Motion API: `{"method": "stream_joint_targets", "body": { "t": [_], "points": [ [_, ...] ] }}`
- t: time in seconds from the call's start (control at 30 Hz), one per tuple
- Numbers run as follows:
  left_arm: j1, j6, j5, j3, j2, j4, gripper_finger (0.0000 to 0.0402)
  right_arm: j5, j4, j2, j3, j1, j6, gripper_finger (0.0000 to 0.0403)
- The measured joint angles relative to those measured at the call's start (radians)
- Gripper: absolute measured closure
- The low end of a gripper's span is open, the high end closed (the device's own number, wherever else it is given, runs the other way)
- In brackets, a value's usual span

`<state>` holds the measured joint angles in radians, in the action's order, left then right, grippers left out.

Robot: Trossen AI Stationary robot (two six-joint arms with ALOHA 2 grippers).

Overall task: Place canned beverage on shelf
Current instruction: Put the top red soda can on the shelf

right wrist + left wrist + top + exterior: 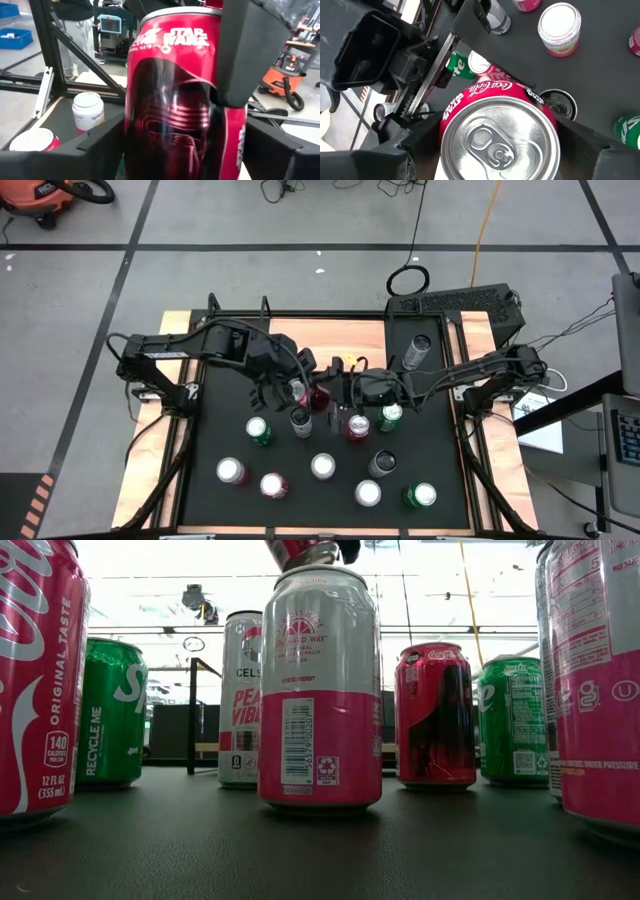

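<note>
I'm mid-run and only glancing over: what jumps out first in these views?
Both grippers meet at the middle of the black mat: the left gripper and the right gripper each have their fingers around what looks like the same red Coca-Cola can, held between them. About ten more cans stand scattered on the mat nearer the front, and one dark can is on the black surface at the back, right of the wooden shelf.

My left tool [495,150] and right tool [170,140] both clamp the red Coca-Cola can [320,398], upright above mid-table; the light wooden shelf [335,340] lies just beyond.
</note>
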<state>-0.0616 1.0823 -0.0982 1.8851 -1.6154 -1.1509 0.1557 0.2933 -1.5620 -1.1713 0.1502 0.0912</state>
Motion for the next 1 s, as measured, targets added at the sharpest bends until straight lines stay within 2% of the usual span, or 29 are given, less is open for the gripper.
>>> {"method": "stream_joint_targets", "body": {
  "t": [0.23,0.53,0.73,0.83,1.0],
  "points": [
    [0.000,-0.012,0.000,0.000,0.001,-0.001,0.0103,-0.023,0.007,0.000,0.000,0.000,0.007,0.0141],
    [0.000,-0.024,0.000,0.000,0.001,0.001,0.0103,-0.027,0.010,0.000,0.000,0.001,0.008,0.0134],
    [-0.004,-0.195,-0.015,0.000,0.001,0.032,0.0090,-0.057,0.014,0.001,0.000,0.003,-0.001,0.0137],
    [-0.001,-0.408,0.001,0.000,0.002,0.042,0.0065,-0.040,0.016,0.002,0.000,0.003,0.014,0.0138],
    [0.000,-0.520,0.054,0.000,0.004,0.031,0.0013,-0.027,0.021,0.002,0.001,0.003,0.033,0.0138]
  ]
}}
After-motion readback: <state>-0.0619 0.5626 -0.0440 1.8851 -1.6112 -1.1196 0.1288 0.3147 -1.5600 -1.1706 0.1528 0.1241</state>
